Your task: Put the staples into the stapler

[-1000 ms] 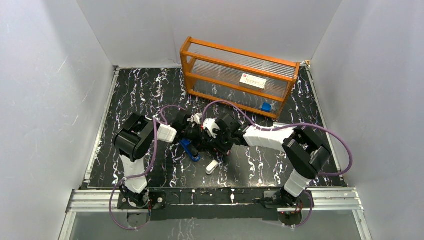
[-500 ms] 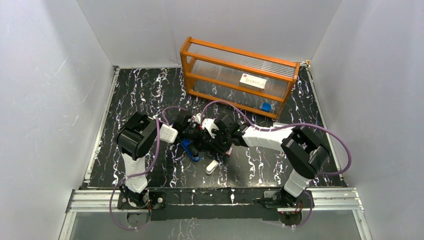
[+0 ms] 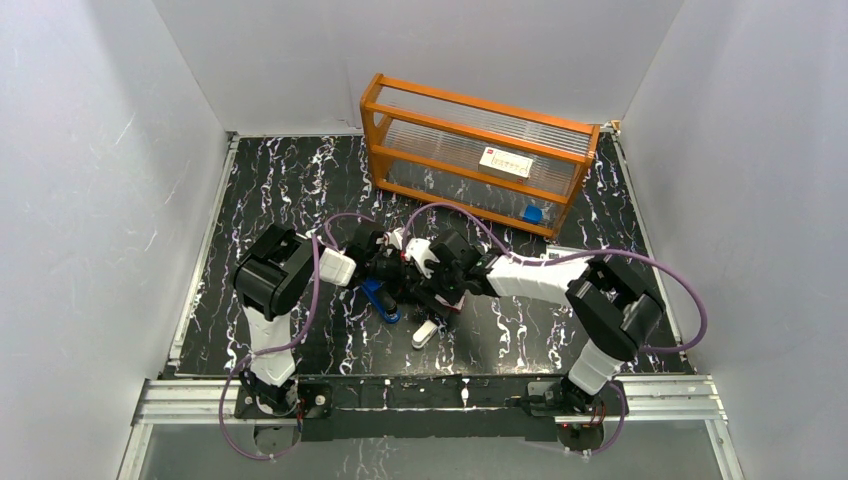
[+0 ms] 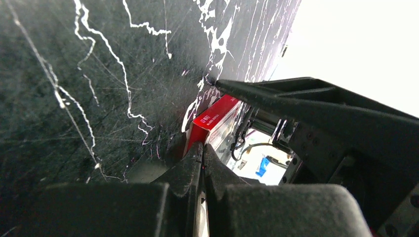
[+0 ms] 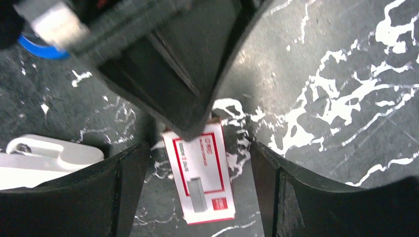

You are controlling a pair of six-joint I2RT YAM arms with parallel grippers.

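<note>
The staples themselves do not show. Their small red-and-white box point(image 5: 200, 173) lies flat on the black marbled table. My right gripper point(image 5: 198, 148) stands open over it, one finger point(image 5: 123, 187) on each side and neither touching it. My left gripper point(image 4: 202, 146) is shut with nothing between its tips. Those tips rest against the box's red end point(image 4: 213, 114). In the top view both grippers, left point(image 3: 392, 268) and right point(image 3: 432, 285), meet at mid-table. The blue stapler point(image 3: 381, 299) lies just in front of the left one.
A white rounded object point(image 3: 424, 333) lies near the stapler, left of my right fingers point(image 5: 49, 155). An orange rack point(image 3: 480, 105) at the back holds a white box point(image 3: 508, 162) and a small blue item point(image 3: 533, 214). White walls close in three sides.
My right gripper has opened wide and let go of the box, which now lies on the table. My left gripper has closed fully. Both arms have barely shifted.
</note>
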